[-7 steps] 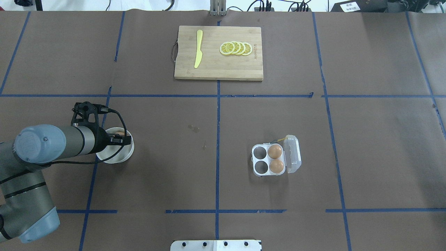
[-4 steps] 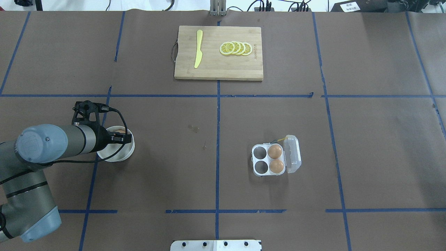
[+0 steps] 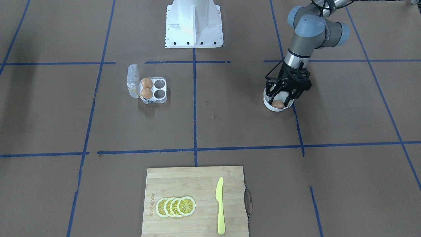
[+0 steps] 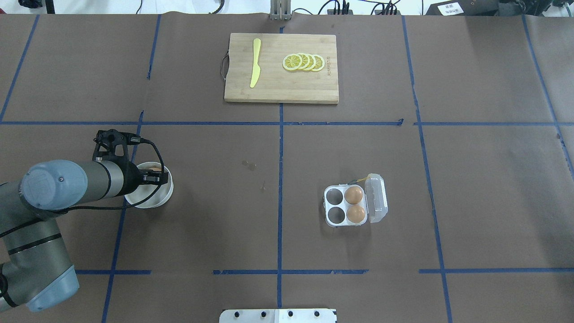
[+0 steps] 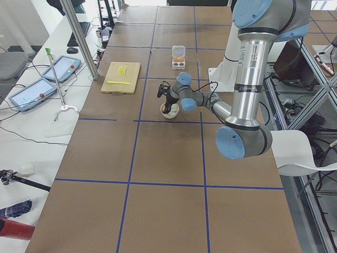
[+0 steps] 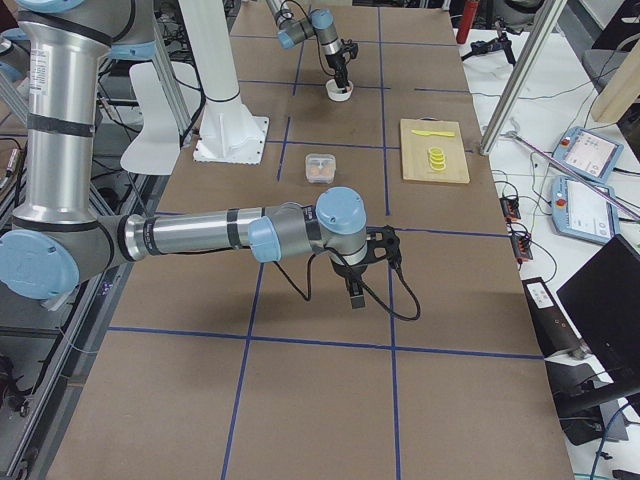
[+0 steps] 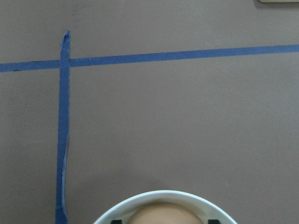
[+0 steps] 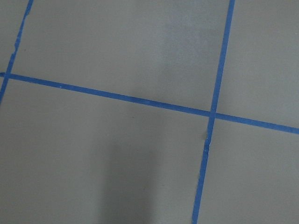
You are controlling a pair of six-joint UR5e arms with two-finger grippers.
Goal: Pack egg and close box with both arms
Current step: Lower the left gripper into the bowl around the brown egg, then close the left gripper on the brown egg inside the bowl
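The left gripper [image 3: 282, 98] is held inside the bowl [image 3: 269, 106], fingers spread either side of the egg [image 3: 278, 104] just beneath. The open box [image 3: 160, 94] is well apart. The right gripper is empty; whether it is open or closed cannot be told.

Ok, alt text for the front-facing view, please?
The left gripper hangs open over a brown egg in a white bowl. The clear box lies open, two eggs in it and two cells empty; a cutting board holds lemon slices and a yellow knife.
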